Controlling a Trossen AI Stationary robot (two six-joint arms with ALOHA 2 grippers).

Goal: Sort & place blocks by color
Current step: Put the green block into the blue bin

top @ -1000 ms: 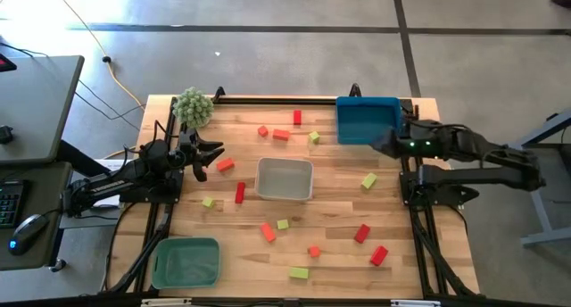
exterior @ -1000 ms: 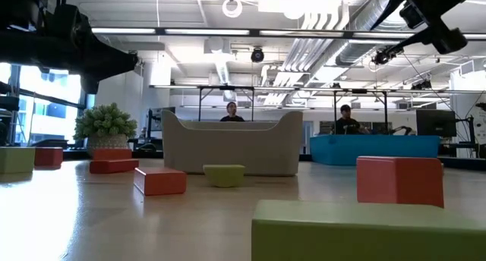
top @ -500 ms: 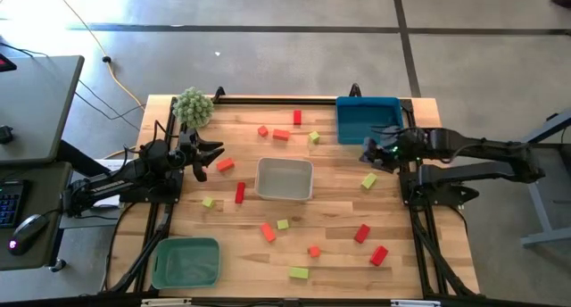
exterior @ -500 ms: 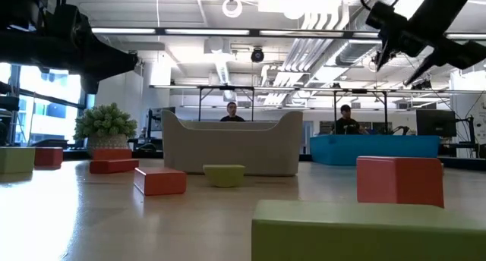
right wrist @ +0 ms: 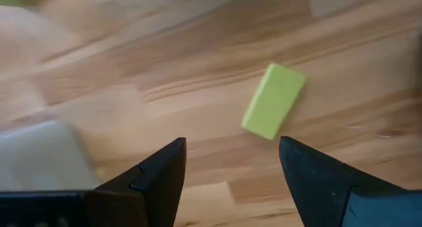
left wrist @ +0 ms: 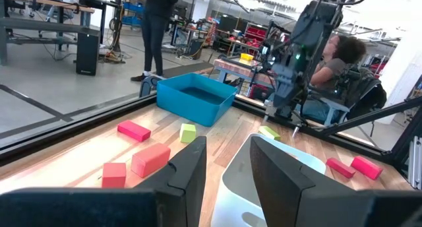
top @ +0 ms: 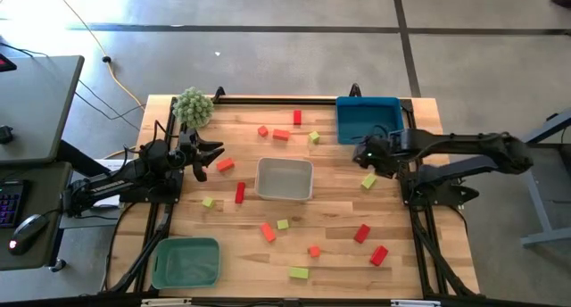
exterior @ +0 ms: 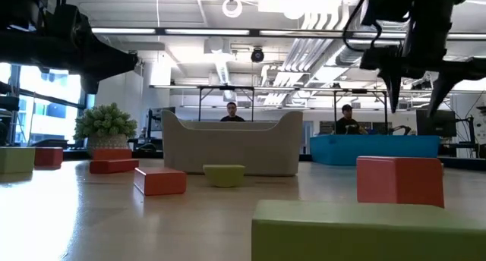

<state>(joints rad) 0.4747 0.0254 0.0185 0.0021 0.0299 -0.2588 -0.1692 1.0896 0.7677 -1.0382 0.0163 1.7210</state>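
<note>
Lying just beyond right end effector [right wrist: 231,171]: yellow-green block [right wrist: 273,100]

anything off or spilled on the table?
Nothing spilled or damaged. Blocks lie scattered loose on the table, none visible in the blue tray, white tray or green tray. Only non-block: fuzzy green plant at a corner.
</note>
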